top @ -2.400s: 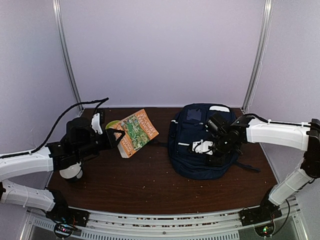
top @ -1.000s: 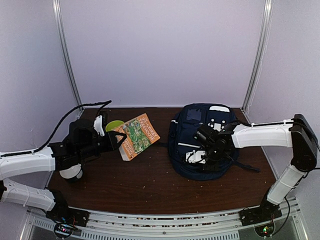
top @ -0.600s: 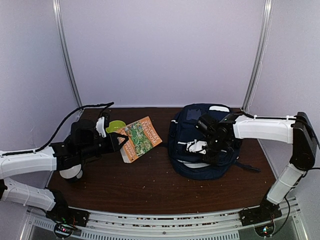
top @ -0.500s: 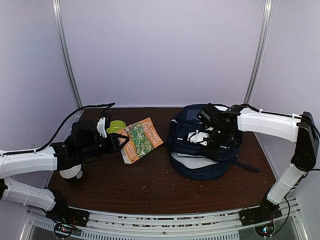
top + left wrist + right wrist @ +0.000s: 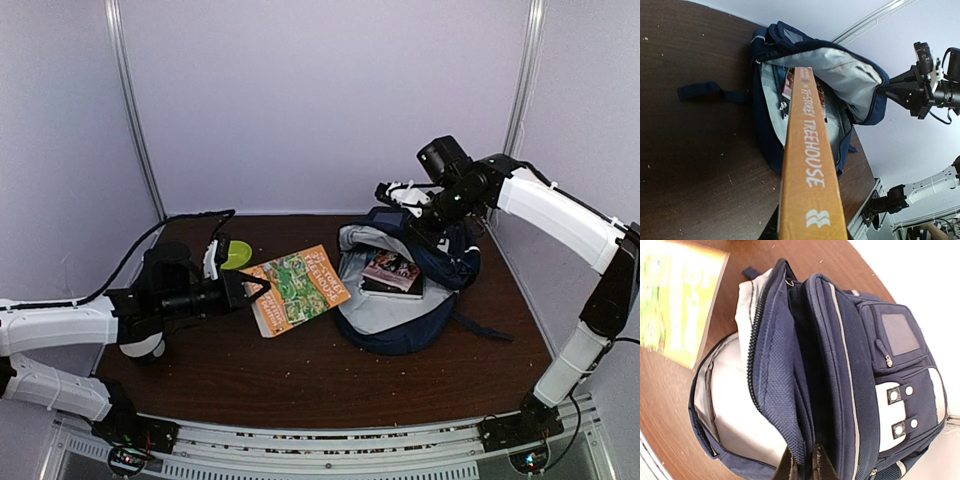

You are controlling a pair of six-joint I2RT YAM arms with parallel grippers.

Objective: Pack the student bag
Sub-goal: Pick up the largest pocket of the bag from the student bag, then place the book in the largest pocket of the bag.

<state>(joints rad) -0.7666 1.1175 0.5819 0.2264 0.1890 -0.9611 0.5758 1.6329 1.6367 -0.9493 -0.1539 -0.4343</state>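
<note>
The student bag [image 5: 400,320] lies on the table at centre right, navy with a grey lining. Its main compartment is open, with a dark book [image 5: 392,270] inside. My right gripper [image 5: 412,212] is raised above the bag's far side. It is shut on the bag's front flap, which it holds up; the wrist view shows the flap fabric [image 5: 790,405] pinched between my fingers [image 5: 822,466]. My left gripper [image 5: 248,290] is shut on an orange and green book [image 5: 300,288], held above the table just left of the bag. The orange spine [image 5: 807,165] points at the open bag [image 5: 850,85].
A green disc [image 5: 237,257] lies on the table behind the left gripper. A white round object [image 5: 140,345] sits under the left arm. A dark strap [image 5: 710,91] of the bag trails over the brown table [image 5: 300,370]. Purple walls enclose the back and sides.
My right gripper has risen up and back with the bag's front flap, opening the main compartment and showing a book inside. My left gripper has carried the orange book to the right, towards the bag.
</note>
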